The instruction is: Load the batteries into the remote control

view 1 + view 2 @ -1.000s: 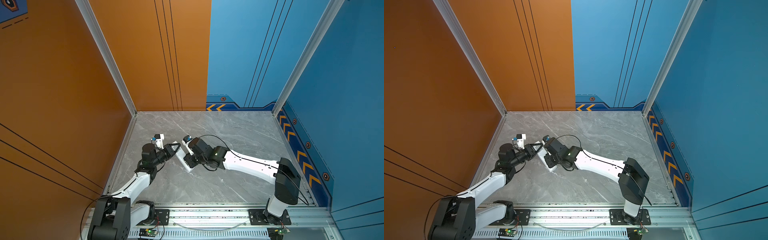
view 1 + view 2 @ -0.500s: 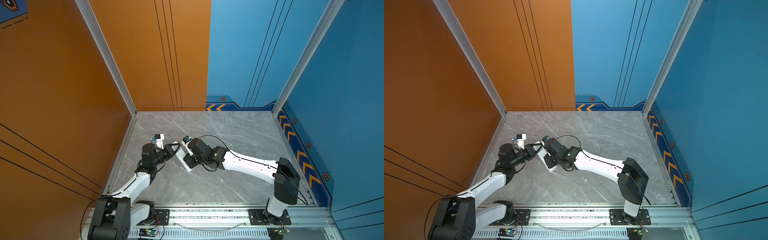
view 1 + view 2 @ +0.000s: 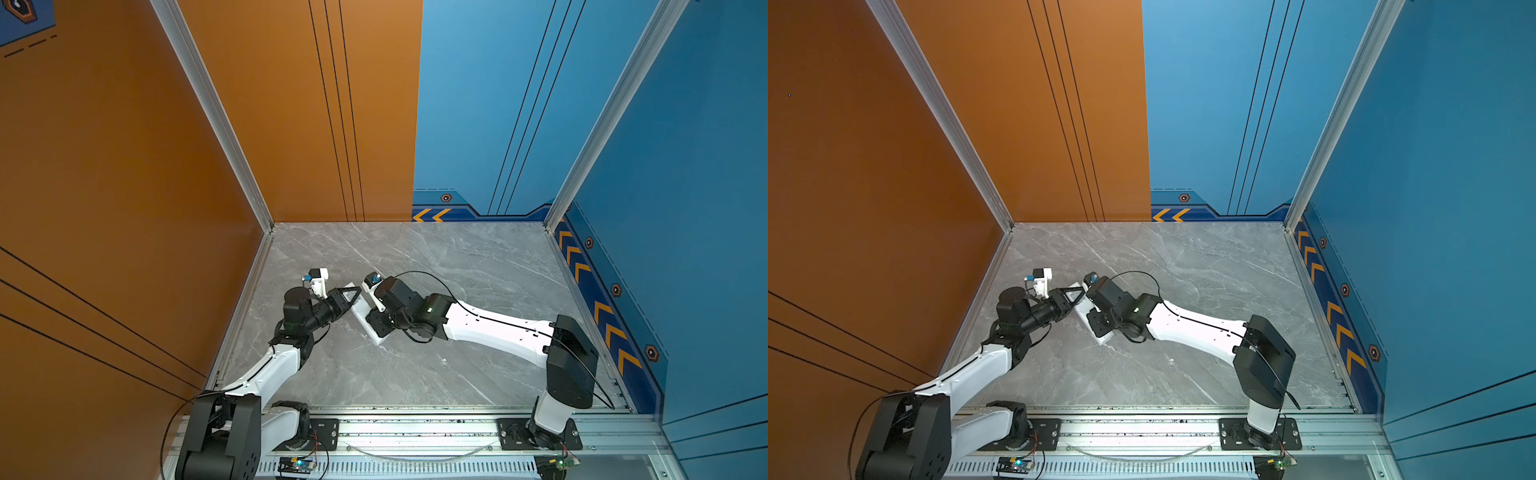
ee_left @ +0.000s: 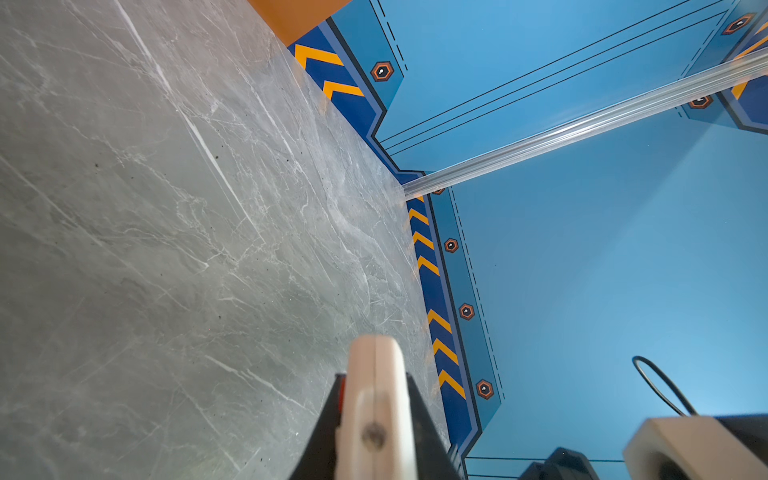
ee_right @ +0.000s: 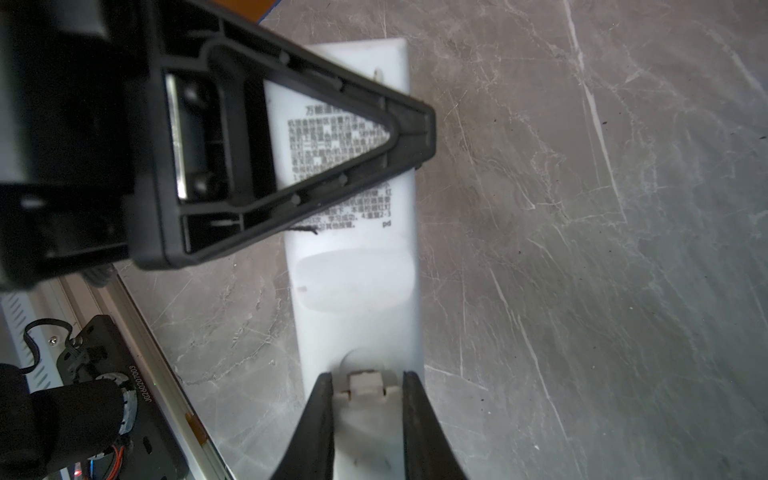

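The white remote control [image 3: 360, 312] [image 5: 353, 286] is held back up above the table, printed text showing on it. My left gripper [image 3: 356, 291] [image 4: 374, 380] is shut on its far end, which shows edge-on between the black fingers [image 4: 328, 436]. My right gripper [image 3: 379, 327] [image 5: 368, 386] is at the other end. Its jaws stand narrow, and a white battery cover with a latch tab [image 5: 365, 384] fills the gap between them, against a half-round notch in the remote. The batteries are out of view.
The grey marble table [image 3: 457, 291] is boxed in by an orange wall [image 3: 124, 208] on the left and blue walls [image 3: 685, 208] at the back and right. An aluminium rail [image 3: 415, 428] with both arm bases runs along the front.
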Tool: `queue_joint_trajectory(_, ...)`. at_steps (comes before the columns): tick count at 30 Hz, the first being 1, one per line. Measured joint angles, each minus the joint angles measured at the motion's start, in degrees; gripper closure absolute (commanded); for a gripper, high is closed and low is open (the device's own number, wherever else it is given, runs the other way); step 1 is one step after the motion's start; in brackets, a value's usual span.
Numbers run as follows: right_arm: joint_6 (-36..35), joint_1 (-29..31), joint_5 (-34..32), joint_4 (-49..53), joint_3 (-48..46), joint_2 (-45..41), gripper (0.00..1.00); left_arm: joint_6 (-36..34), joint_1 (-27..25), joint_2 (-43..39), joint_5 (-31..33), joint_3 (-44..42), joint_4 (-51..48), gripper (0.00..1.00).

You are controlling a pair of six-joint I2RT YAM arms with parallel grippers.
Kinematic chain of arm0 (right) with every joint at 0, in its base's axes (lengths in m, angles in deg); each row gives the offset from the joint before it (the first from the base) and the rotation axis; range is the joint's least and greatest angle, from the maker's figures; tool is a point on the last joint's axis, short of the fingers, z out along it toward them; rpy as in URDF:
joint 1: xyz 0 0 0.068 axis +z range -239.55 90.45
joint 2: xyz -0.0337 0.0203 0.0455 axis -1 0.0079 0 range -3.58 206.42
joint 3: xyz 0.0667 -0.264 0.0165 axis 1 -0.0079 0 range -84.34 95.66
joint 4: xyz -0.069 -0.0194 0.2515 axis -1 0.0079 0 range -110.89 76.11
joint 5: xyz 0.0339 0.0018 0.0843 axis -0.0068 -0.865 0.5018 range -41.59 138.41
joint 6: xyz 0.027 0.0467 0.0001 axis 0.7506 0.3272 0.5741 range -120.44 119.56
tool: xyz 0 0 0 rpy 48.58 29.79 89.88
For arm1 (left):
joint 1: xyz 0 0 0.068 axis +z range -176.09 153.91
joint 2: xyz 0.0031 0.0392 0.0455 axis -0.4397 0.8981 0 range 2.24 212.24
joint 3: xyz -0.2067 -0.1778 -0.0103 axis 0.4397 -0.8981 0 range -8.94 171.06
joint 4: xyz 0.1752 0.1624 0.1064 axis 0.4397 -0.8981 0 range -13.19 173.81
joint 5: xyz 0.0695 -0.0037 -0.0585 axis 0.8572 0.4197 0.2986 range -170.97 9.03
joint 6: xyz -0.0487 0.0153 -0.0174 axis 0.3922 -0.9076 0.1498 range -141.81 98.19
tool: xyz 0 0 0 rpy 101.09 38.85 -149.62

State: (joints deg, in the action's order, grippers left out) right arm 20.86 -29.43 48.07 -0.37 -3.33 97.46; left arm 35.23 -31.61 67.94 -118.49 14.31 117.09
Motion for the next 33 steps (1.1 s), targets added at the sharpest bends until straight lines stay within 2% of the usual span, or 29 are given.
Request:
queue_joint_trajectory(22, 0.0, 0.3, 0.0, -2.2, -1.4, 0.0, 0.91, 0.0, 0.3, 0.0, 0.0, -0.4, -0.1, 1.0)
queue_joint_trajectory(33, 0.0, 0.3, 0.0, -2.6, -1.6, 0.0, 0.85, 0.0, 0.6, 0.0, 0.0, -0.4, -0.1, 1.0)
